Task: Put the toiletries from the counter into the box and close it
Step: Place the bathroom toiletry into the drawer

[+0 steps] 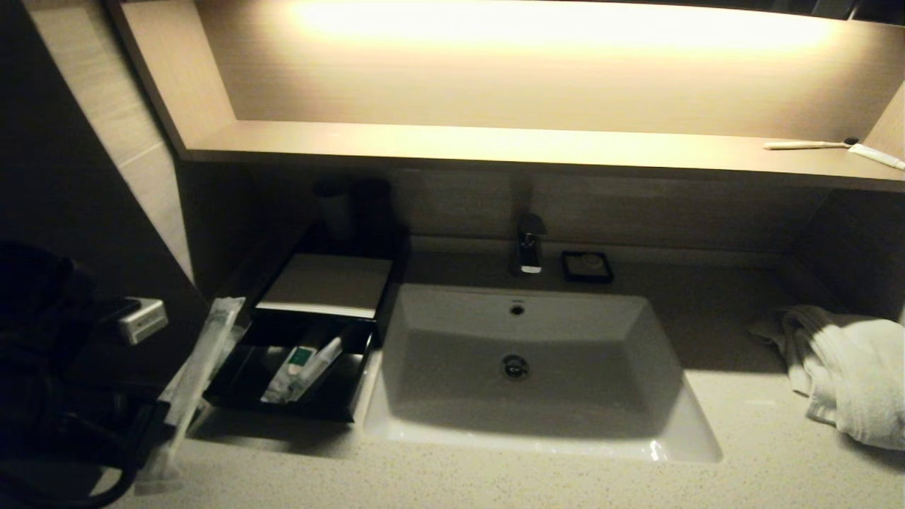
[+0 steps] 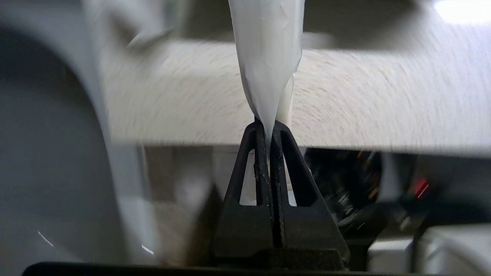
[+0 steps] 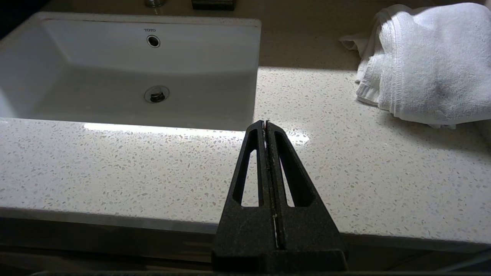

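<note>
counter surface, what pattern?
Pale beige speckled stone counter, fine flecks throughout; shows best in the right wrist view.

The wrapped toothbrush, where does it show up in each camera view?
Head view: wrapped toothbrush slants at lower left, beside the box's open drawer.
Left wrist view: top centre, pinched by the left gripper.
Right wrist view: not in it.
Shared landmark: the sink, in head and right wrist views.

The box [image 1: 322,283] has its drawer [image 1: 283,385] pulled out and open from above — sachets [image 1: 300,367] fill its middle, bare floor either side. Left of the box the wrapped toothbrush [image 1: 201,360] slants across the approach; right of it, the sink [image 1: 537,367] rim lies just beside.
</note>
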Controlling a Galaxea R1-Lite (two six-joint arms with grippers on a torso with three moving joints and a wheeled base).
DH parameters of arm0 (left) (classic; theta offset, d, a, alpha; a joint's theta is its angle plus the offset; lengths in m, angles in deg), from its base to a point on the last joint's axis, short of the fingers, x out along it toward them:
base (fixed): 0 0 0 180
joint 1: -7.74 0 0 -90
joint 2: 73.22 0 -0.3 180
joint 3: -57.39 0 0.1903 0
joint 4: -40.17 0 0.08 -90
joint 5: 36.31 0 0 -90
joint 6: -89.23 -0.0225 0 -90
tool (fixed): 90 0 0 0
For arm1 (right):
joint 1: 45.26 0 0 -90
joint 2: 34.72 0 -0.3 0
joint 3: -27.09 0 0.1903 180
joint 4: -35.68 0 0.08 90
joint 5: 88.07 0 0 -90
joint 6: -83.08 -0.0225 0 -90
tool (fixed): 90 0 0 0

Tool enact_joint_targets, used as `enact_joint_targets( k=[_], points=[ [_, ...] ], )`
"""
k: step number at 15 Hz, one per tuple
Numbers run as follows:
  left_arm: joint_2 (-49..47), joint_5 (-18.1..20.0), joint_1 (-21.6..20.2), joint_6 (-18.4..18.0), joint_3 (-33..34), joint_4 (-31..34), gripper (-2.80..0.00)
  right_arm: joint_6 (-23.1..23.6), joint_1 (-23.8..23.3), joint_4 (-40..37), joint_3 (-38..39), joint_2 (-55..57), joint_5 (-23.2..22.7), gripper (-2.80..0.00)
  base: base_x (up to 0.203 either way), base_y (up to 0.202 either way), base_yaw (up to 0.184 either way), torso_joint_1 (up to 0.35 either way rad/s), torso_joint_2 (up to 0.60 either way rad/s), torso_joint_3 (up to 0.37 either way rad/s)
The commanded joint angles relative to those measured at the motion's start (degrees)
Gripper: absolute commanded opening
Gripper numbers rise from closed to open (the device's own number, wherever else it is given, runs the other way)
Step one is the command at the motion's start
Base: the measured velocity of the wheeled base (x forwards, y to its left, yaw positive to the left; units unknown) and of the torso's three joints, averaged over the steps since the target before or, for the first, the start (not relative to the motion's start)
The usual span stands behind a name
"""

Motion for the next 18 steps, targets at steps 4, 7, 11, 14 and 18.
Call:
enact_joint_targets(
  k=[4,7,11,14,18],
  points=[
    [-10.09,2.55,0.13,-7.65,-8.26,2.36,-2.8,0.01,0.0,-0.02,0.0,0.0,-0.02,-2.8,0.0,0.0,0.0,0.0,0.0,0.0],
    [-12.66,3.72,0.17,-7.87,-17.22,14.86,-2.8,0.01,0.0,-0.02,0.0,0.0,-0.02,-2.8,0.0,0.0,0.0,0.0,0.0,0.0],
    [-19.44,4.5,0.2,-10.59,-29.95,33.4,-2.8,0.01,0.0,-0.02,0.0,0.0,-0.02,-2.8,0.0,0.0,0.0,0.0,0.0,0.0],
    [-23.32,4.31,0.43,-11.49,-32.22,36.19,-2.8,0.01,0.0,-0.02,0.0,0.0,-0.02,-2.8,0.0,0.0,0.0,0.0,0.0,0.0],
    [-28.16,4.53,0.98,-11.15,-34.54,35.73,-2.8,0.01,0.0,-0.02,0.0,0.0,-0.02,-2.8,0.0,0.0,0.0,0.0,0.0,0.0]
  ],
)
